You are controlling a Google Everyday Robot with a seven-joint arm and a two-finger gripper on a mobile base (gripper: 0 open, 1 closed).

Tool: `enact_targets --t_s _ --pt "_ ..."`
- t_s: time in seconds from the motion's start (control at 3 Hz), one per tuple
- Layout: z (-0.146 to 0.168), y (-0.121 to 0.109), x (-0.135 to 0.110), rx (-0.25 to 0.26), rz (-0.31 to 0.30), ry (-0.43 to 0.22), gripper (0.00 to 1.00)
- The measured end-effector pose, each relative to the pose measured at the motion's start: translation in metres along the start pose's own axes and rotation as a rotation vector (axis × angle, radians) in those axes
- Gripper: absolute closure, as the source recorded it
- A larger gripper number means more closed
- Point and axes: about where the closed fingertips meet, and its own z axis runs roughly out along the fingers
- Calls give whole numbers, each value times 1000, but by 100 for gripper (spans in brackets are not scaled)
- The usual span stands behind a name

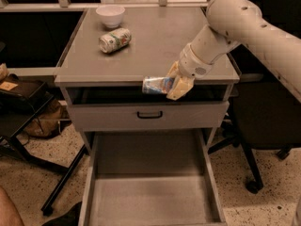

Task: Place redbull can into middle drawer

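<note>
We see the robot's cream-coloured gripper [175,83] at the front edge of the grey cabinet surface [160,36], right of centre. Its jaws are closed on the slim blue-and-silver redbull can [155,84], held sideways just past that edge, above a grey drawer front [108,119] with a black handle. Below, the wide grey middle drawer [150,197] stands pulled out. A green-and-white can [114,40] lies on its side near the back left corner, close to a white bowl [110,15].
</note>
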Motion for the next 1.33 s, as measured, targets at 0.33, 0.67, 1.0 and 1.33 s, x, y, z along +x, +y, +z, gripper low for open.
enact_targets --t_s 0.33,0.67,1.0,1.33 --pt "13 25 5 -11 48 -29 100" --pt "22 71 2 33 154 -139 100" --pt "70 122 9 -51 191 -231 100" --pt "122 146 12 -159 159 -311 100"
